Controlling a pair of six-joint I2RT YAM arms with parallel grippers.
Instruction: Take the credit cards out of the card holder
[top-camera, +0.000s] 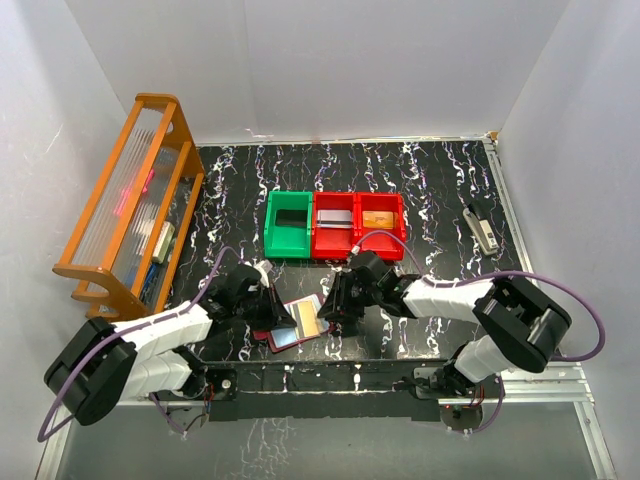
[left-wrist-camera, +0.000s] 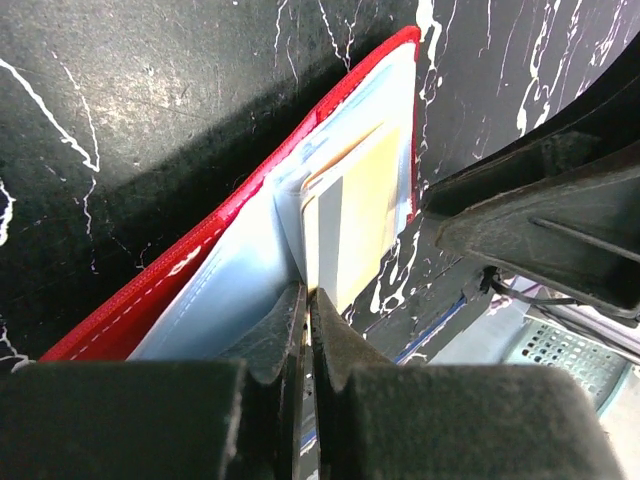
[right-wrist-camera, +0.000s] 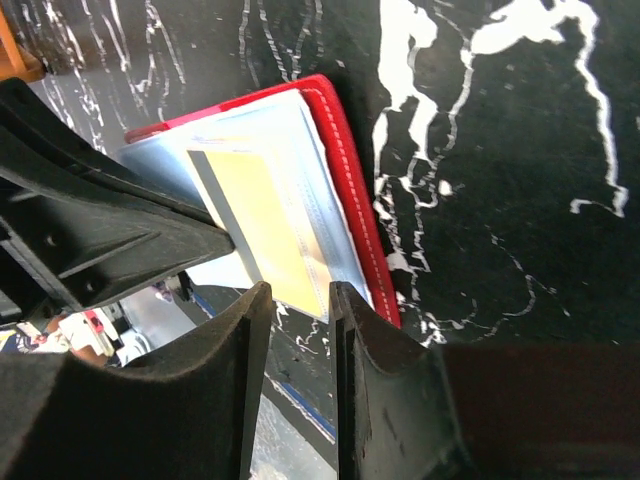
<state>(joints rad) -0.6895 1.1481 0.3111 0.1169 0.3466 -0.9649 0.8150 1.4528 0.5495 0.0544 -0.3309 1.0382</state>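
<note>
The card holder (top-camera: 285, 338) lies open near the table's front edge, a red wallet with pale clear sleeves (left-wrist-camera: 215, 290). A gold credit card (left-wrist-camera: 360, 215) with a grey stripe sits in the sleeves and also shows in the right wrist view (right-wrist-camera: 265, 225). My left gripper (left-wrist-camera: 308, 295) is shut on the near edge of this card at the wallet's middle; in the top view it (top-camera: 270, 310) is at the wallet's left. My right gripper (right-wrist-camera: 298, 290) is open by a narrow gap and empty, just off the wallet's (right-wrist-camera: 345, 190) near edge; in the top view it (top-camera: 333, 308) is at the wallet's right.
A green bin (top-camera: 288, 226) and two red bins (top-camera: 335, 240) (top-camera: 382, 225) stand in a row behind the wallet, the red ones holding flat cards. An orange rack (top-camera: 125, 210) stands at the left. A small grey stapler-like tool (top-camera: 481, 230) lies at the right.
</note>
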